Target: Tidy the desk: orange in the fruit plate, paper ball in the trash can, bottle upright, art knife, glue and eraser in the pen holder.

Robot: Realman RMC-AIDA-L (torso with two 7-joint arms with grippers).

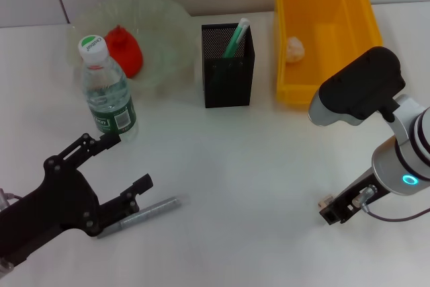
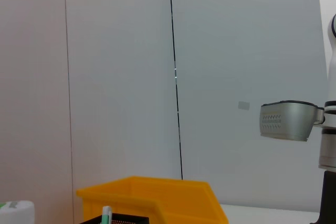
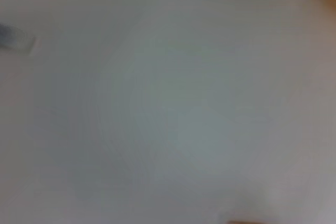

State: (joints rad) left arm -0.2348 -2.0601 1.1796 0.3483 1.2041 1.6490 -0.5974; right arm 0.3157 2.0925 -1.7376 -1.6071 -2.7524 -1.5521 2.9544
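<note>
The left gripper (image 1: 127,162) sits over the near left corner of the white worktop (image 1: 255,166), its 2 black fingers (image 1: 138,189) spread wide with nothing between them. One finger reaches toward the base of the bottle (image 1: 107,89); the other ends just above the grey art knife (image 1: 140,216), which lies flat on the worktop, tilted. Whether that finger touches the knife I cannot tell.

The bottle stands upright near the left edge, its white cap on, just in front of the clear fruit plate (image 1: 168,31) at the far left. The orange (image 1: 125,50) rests in the plate, behind the bottle.

Midway along the far edge stands the black mesh pen holder (image 1: 228,75) with 1 green-and-white glue stick (image 1: 235,38) leaning inside. Beside it is the yellow trash can (image 1: 295,92), holding the paper ball (image 1: 295,49).

The right gripper (image 1: 342,206) hangs low over the near right part of the worktop; whether it is spread or closed, and whether it holds anything, I cannot tell.
</note>
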